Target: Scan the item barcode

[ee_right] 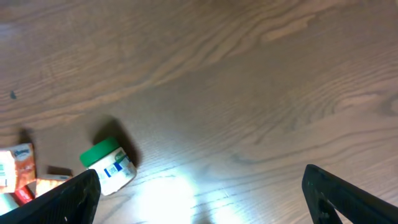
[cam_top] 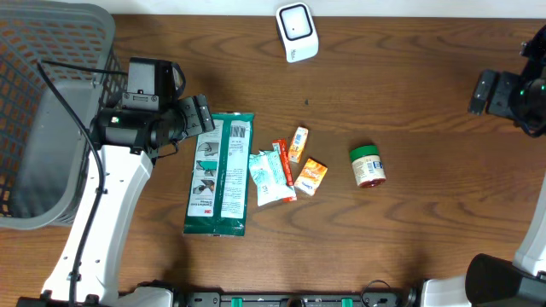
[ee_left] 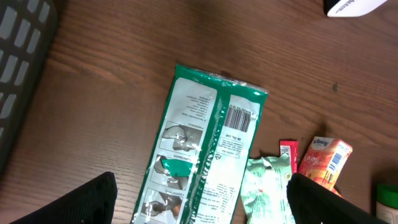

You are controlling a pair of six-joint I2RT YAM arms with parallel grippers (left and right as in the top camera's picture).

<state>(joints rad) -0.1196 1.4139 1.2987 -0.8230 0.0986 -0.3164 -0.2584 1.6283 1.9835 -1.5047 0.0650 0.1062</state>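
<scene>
1. Progress: early stage, by the look of it. Nothing is lifted, all items lie flat on the desk, and none is near the scanner, which sits at the far edge, approx. centre.
2. Left tool: jaws spread wide, nothing between them. It hangs by the far-left corner of the green packet, prob. the item to scan. Contact can't be confirmed from overhead; the wrist view suggests it is above the packet, not touching.
3. Right tool: also wide open and empty, at the desk's right side, well apart from every item. The nearest thing to it is the jar w/ the green lid.
4. Packet position: it lies lengthwise, printed back up, w/ the barcode showing near its far end. In the left wrist view the packet runs between the two fingers, so it looks roughly lined up for a pinch across its width.
5. Neighbours: a tissue pack lies just beside the packet's right edge, w/ a red stick and two orange cartons past it. The basket is to the arm's left.
6. Left to do (est.): grasp the packet, lift it, carry it to the scanner and present the barcode. The scanner is well apart from the packet, farther back and to the right.
</scene>
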